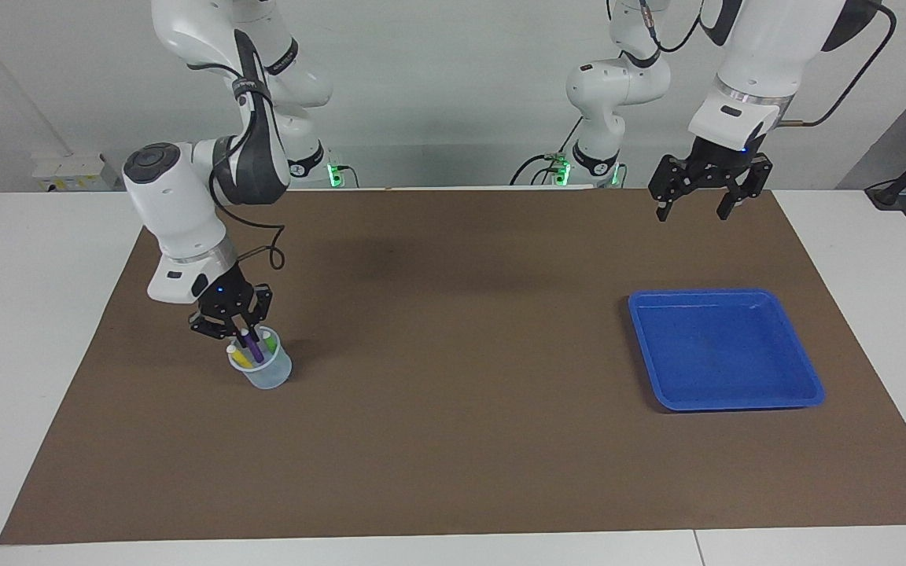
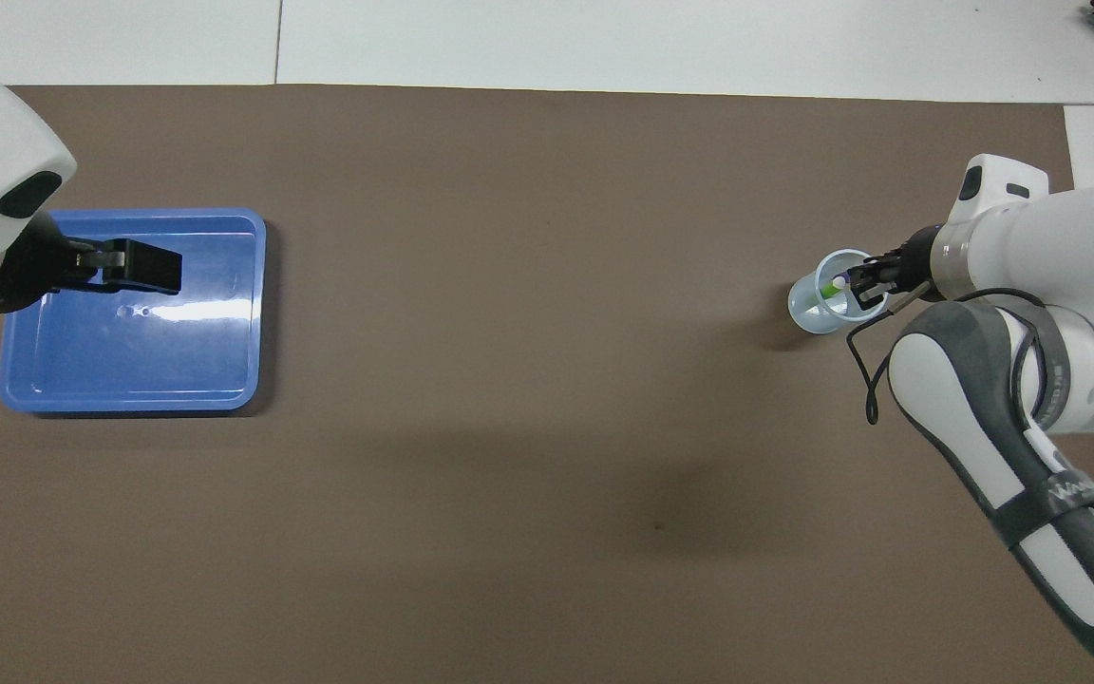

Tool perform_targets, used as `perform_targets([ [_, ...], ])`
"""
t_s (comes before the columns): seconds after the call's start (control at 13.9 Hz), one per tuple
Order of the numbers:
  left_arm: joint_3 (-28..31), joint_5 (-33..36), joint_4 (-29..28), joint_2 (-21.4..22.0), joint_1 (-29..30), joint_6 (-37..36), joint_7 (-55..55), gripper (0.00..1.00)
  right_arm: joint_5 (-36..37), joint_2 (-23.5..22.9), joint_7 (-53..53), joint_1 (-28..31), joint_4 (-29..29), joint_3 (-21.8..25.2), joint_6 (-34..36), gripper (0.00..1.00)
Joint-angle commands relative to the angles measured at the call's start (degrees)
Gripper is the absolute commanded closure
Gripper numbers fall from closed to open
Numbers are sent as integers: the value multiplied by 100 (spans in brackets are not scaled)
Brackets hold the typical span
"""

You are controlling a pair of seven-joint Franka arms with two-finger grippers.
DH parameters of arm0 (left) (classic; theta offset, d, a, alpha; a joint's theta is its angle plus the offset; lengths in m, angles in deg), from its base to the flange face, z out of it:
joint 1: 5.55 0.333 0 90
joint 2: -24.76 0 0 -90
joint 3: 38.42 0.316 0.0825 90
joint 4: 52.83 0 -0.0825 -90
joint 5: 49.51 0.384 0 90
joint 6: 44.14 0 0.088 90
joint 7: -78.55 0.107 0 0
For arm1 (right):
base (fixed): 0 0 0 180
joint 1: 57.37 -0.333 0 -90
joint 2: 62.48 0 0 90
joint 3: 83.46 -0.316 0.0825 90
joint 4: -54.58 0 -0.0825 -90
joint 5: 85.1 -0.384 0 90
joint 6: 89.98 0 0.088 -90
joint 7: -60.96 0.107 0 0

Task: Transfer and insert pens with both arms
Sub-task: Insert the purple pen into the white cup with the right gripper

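Purple pen [image 1: 250, 347] (right gripper [image 1: 236, 331] clamped) enters cup [image 1: 267, 372].

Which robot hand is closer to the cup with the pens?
The right hand. It is right over the cup, shut on the purple pen that stands in it. The left hand is raised near the blue tray, at the table's other end.

Two white jointed arms, one lowered, one raised

The right arm's black two-finger gripper [image 1: 237, 330] hangs low, wrist tilted, jaws closed, apparently pinching something thin. The left arm's black two-finger gripper [image 1: 699, 206] hangs high on a near-vertical wrist, pointing down, jaws spread wide.
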Motion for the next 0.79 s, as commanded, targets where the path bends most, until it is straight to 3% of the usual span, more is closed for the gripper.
perform_targets([
  [0.0, -1, -116, -280, 203, 69, -47, 271, 0, 119, 13, -14, 87, 51, -65, -127, 63],
  [0.07, -10, -116, -315, 230, 68, -38, 271, 0, 119, 13, -14, 87, 51, -65, -145, 57],
  [0.14, -10, -116, -350, 230, 51, 5, 288, 0, 119, 13, -14, 87, 51, -65, -154, 43],
  [0.22, -10, -116, -394, 256, 33, 14, 288, 0, 119, 13, -14, 87, 51, -65, -154, 35],
  [0.36, -10, -81, -298, 248, 59, -99, 340, 0, 119, 4, -14, 87, 51, -65, -154, 26],
  [0.72, -10, -89, -280, 256, 78, -170, 508, 0, 119, 4, -31, 96, 7, -65, -75, 25],
])
